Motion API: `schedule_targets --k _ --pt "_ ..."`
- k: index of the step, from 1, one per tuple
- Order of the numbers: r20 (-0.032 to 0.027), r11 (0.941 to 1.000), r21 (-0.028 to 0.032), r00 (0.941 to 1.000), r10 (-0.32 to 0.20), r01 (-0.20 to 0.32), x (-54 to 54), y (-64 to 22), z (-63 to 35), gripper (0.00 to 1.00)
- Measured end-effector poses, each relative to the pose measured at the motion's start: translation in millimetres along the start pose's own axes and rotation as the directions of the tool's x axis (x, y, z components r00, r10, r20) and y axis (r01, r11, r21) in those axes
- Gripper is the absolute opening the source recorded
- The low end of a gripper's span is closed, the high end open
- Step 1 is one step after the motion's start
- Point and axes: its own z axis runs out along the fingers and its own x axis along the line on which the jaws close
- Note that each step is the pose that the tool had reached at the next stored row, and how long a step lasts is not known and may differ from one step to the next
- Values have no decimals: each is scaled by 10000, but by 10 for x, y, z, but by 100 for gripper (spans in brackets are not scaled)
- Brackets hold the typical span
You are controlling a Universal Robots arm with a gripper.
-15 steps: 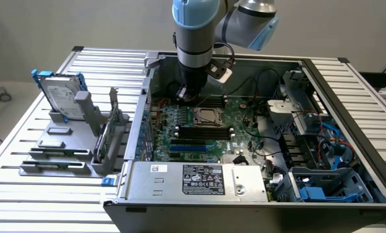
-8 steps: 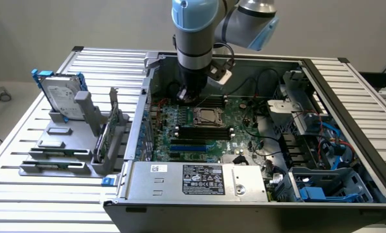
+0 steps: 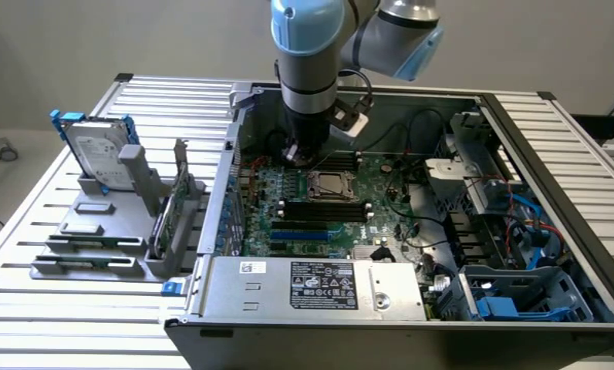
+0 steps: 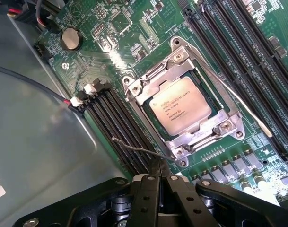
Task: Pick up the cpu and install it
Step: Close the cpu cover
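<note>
Closed gripper [image 4: 159, 166] hangs vertically beside the cpu [image 4: 180, 105] seated in its socket [image 4: 133, 89].

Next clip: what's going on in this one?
The robot arm has its gripper down inside the open computer case, just above the motherboard. The gripper is shut with nothing in it. The cpu already lies in the socket's metal frame. The gripper's tip is right beside a thin wire lever at the socket's edge; whether it touches the lever cannot be told.
</note>
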Motion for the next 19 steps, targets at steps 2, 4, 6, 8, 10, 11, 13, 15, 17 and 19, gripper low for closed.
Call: schedule_targets --k 2,4,6,8,10,11,13,15,17,19 --pt "-15 10000 -39 10000 -13 13 -3 1 12 11" --pt "-15 10000 -74 10000 -24 23 -6 2 22 11" --pt "-12 9999 -100 10000 -31 30 -10 3 33 11" --pt "-16 9999 -119 10000 -36 36 -12 3 42 11" --pt "-17 9999 -129 10000 -40 39 -12 3 48 11" --pt "-18 9999 -134 10000 -41 41 -12 2 52 11" --pt "-21 9999 -142 10000 -44 43 -13 2 61 11" --pt "-25 9999 -152 10000 -46 46 -16 3 71 11" --pt "-29 9999 -161 10000 -50 49 -18 3 82 11" --pt "-35 9998 -168 10000 -53 52 -19 3 92 11"
